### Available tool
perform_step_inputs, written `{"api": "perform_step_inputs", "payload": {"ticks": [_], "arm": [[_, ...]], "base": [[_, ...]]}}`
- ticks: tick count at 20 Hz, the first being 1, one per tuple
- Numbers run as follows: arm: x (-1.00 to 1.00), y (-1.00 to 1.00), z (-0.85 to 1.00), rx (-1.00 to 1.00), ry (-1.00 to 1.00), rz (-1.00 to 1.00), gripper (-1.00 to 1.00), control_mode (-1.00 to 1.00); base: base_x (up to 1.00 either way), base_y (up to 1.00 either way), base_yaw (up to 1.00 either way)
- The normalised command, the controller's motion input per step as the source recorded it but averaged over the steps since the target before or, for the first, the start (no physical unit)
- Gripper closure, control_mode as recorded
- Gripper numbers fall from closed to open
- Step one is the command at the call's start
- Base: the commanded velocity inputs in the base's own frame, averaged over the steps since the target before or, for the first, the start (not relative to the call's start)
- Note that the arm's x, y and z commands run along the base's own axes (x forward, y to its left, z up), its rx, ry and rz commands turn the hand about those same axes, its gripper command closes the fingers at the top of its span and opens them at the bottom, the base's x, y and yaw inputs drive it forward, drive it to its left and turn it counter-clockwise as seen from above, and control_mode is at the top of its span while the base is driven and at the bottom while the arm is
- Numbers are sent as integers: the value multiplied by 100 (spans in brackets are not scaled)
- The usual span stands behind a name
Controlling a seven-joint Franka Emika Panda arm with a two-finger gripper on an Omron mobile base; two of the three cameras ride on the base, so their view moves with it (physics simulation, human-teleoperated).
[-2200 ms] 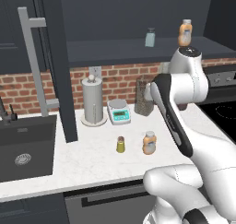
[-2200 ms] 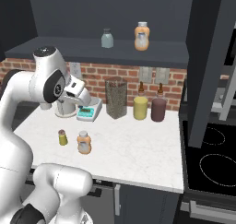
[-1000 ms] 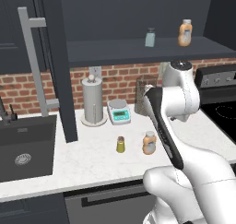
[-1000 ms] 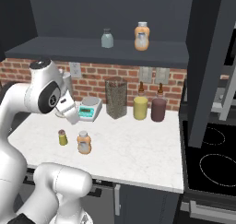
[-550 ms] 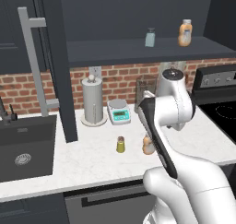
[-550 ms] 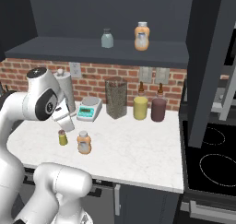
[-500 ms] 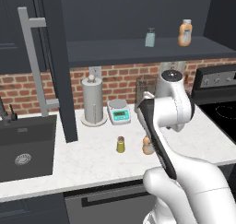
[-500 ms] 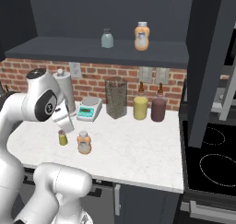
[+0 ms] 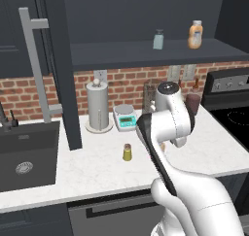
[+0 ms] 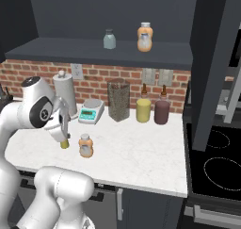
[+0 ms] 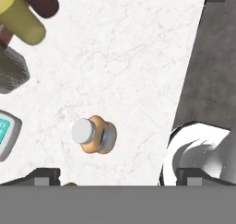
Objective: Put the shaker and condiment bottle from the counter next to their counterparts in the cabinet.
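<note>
The yellow-green shaker (image 9: 127, 152) stands on the white marble counter (image 10: 136, 152), and the orange condiment bottle (image 10: 85, 145) is just to its right. My gripper (image 10: 62, 134) hangs open near the condiment bottle, pointing down. From above, the bottle (image 11: 94, 134) lies a little ahead of my open gripper (image 11: 120, 176), its fingertips (image 11: 44, 174) spread wide with nothing between them. On the dark cabinet shelf (image 10: 70, 51) stand the pale blue-grey shaker (image 10: 109, 39) and an orange bottle (image 10: 145, 36).
Along the brick wall stand a paper towel holder (image 9: 97, 108), a small scale (image 9: 125, 117), a glass jar (image 10: 118, 100), a yellow bottle (image 10: 143, 109) and a dark red one (image 10: 161, 111). A sink (image 9: 24, 155) lies left, a stove (image 10: 216, 167) right. The open cabinet door (image 9: 63, 70) hangs over the counter's left part.
The arm has swung down from near the shelf to just above the counter, bringing the hand near the shaker and bottle. The jaws stayed open.
</note>
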Motion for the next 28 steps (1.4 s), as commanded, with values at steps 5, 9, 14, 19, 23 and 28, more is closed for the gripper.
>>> {"api": "perform_step_inputs", "payload": {"ticks": [5,9,14,19,23,28], "arm": [[0,12,-3,2,0,-18,-100,-100],[0,9,0,1,0,-14,-100,-100],[0,3,-3,0,0,-8,-100,-100],[0,0,-24,0,-1,0,-100,-100],[0,0,-32,0,-2,0,-100,-100],[5,0,-32,-2,0,0,-100,-100]], "base": [[0,0,0],[0,0,0],[0,0,0],[0,0,0],[0,0,0],[0,0,0]]}}
